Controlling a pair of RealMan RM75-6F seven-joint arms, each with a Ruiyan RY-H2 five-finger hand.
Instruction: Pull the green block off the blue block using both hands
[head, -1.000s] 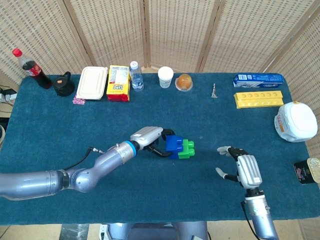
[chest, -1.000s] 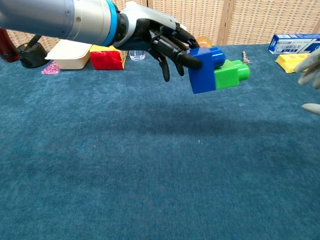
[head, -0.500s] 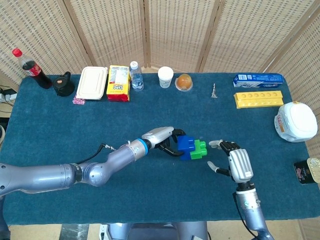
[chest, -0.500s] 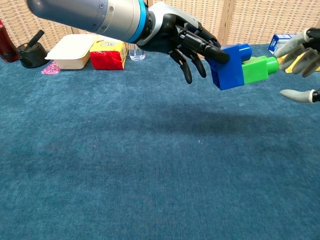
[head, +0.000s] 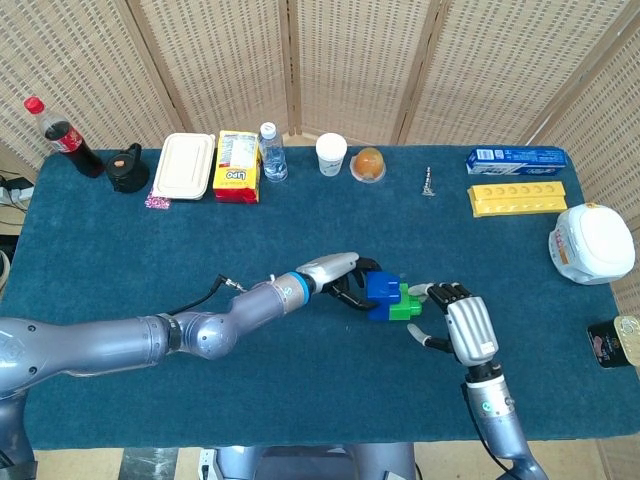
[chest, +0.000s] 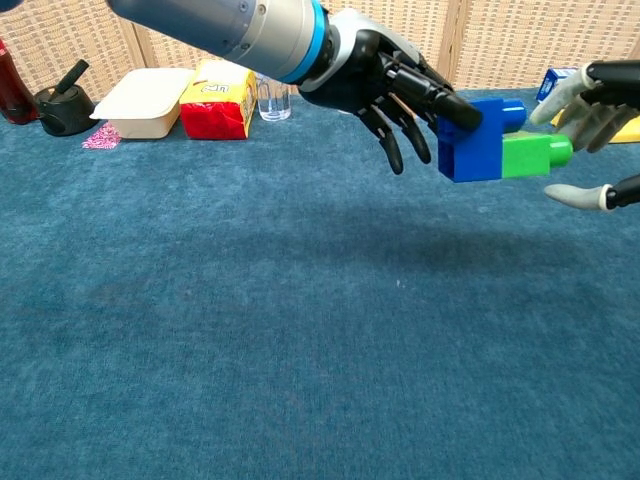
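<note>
Left hand (chest: 395, 85) grips blue block (chest: 478, 140), holds pair in air above desk (chest: 250, 330) near centre. Green block (chest: 532, 155) sticks out on right side of blue, still attached. Right hand (head: 468, 328) just beside green, fingers spread, nothing held yet. Blocks look rigid, light, smooth plastic; stud fit likely tight. You want firm pinch across green's flat sides, then pull straight right.

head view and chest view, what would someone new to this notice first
The joined blue block and green block stand out first, held up over the middle of the blue table by the left hand. Just beyond the green end, the right hand reaches in with fingers spread around it, not clearly gripping. Along the far edge sits a row of clutter, including a cola bottle at far left.
</note>
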